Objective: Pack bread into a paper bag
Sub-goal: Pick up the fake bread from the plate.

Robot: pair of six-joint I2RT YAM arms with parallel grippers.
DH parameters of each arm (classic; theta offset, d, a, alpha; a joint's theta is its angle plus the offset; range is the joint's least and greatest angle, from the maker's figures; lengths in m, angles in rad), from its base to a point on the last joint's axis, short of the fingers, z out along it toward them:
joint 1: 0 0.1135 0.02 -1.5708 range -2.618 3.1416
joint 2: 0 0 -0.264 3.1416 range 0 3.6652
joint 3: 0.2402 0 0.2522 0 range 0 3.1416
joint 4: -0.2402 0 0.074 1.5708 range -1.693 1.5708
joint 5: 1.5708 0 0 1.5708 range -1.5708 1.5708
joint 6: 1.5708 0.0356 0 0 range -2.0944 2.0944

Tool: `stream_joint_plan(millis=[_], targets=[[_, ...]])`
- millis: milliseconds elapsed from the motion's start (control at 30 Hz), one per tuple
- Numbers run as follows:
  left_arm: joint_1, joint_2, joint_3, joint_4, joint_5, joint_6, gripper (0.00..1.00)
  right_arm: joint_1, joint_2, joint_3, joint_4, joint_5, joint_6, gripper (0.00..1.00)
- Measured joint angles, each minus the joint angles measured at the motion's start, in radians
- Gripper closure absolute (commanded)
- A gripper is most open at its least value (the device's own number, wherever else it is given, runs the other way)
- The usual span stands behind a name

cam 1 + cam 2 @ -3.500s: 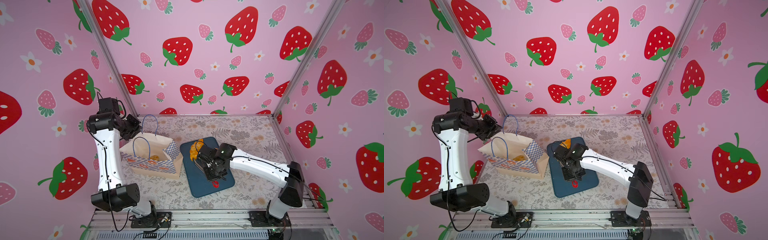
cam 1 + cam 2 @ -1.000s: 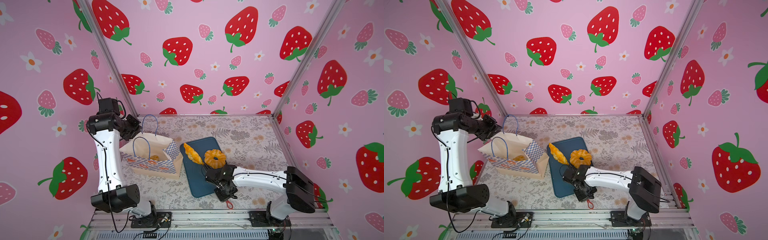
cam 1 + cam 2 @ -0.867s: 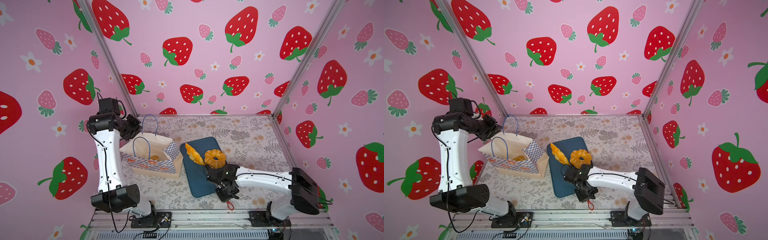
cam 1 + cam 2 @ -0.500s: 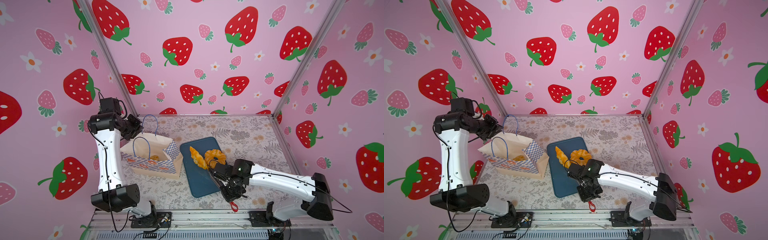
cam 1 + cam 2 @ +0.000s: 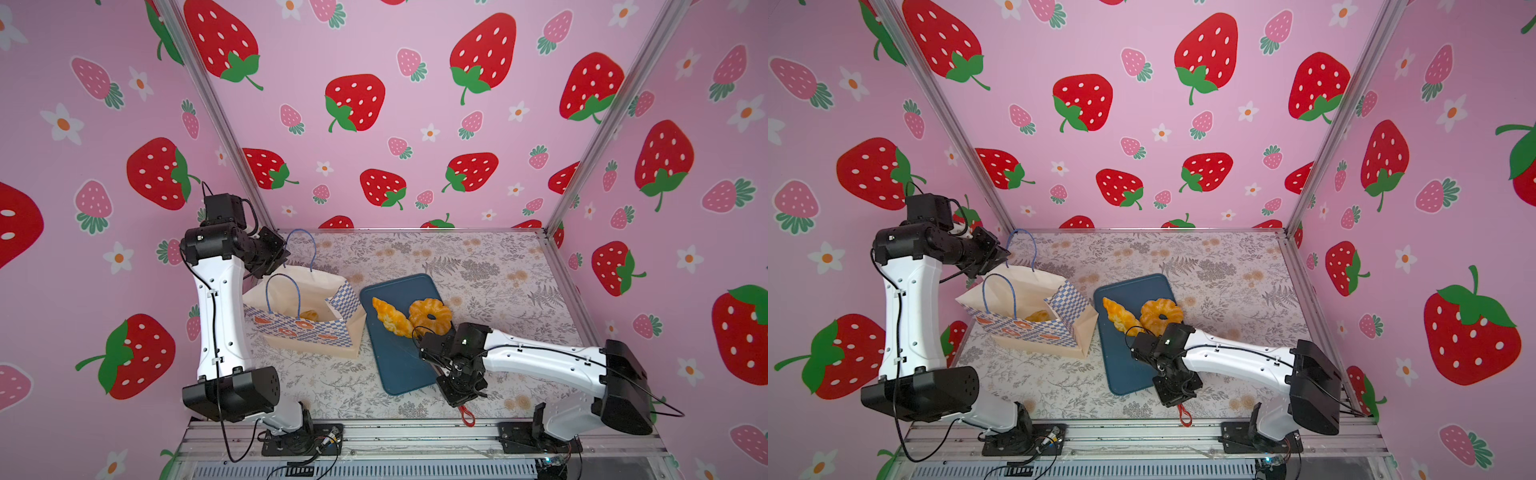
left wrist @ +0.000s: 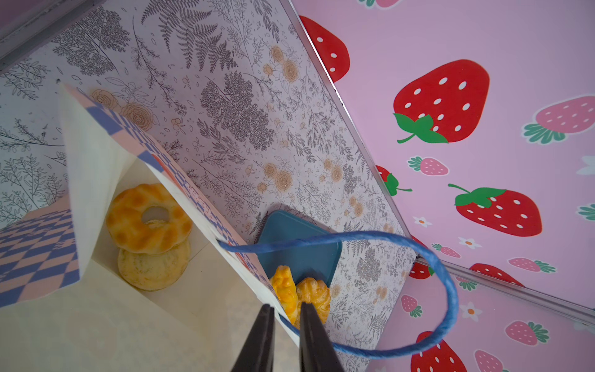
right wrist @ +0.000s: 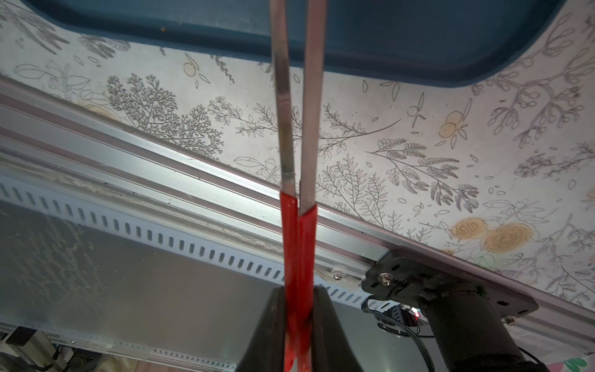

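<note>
The paper bag (image 5: pixel 305 328) stands open at the left, with a twisted ring (image 6: pixel 148 219) on a round bun (image 6: pixel 151 269) inside. My left gripper (image 6: pixel 286 319) is shut on the bag's upper rim where a blue cord handle (image 6: pixel 447 283) is attached. A croissant (image 5: pixel 390 318) and a larger twisted ring (image 5: pixel 430 316) lie touching on the dark blue tray (image 5: pixel 399 370). My right gripper (image 7: pixel 299 306) is shut on red-handled metal tongs (image 7: pixel 297 128) near the tray's front right corner. The tongs' arms reach over the tray rim; their tips are out of view.
The tray (image 5: pixel 1125 374) sits mid-table, just right of the bag (image 5: pixel 1034 324). The metal front rail (image 5: pixel 415 432) runs close under my right gripper (image 5: pixel 459 395). Pink strawberry walls enclose three sides; my left gripper (image 5: pixel 278 251) is near the back left corner post.
My right arm has swung its elbow out to the right and the gripper with the tongs has drifted to the tray's front right corner. The croissant has slid against the ring. The left arm is still.
</note>
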Motion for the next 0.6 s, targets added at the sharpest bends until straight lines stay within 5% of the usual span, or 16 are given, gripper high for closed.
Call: stream_joint_plan(millis=[267,600], targets=[[0.000,0.000,0.000,0.000,0.000,0.000,0.79,0.002,-0.010,0.003,0.027,0.027,0.013,1.00],[-0.010,0.006,0.000,0.001,-0.001,-0.004,0.79,-0.005,-0.029,0.285,-0.087,0.141,0.010,1.00]])
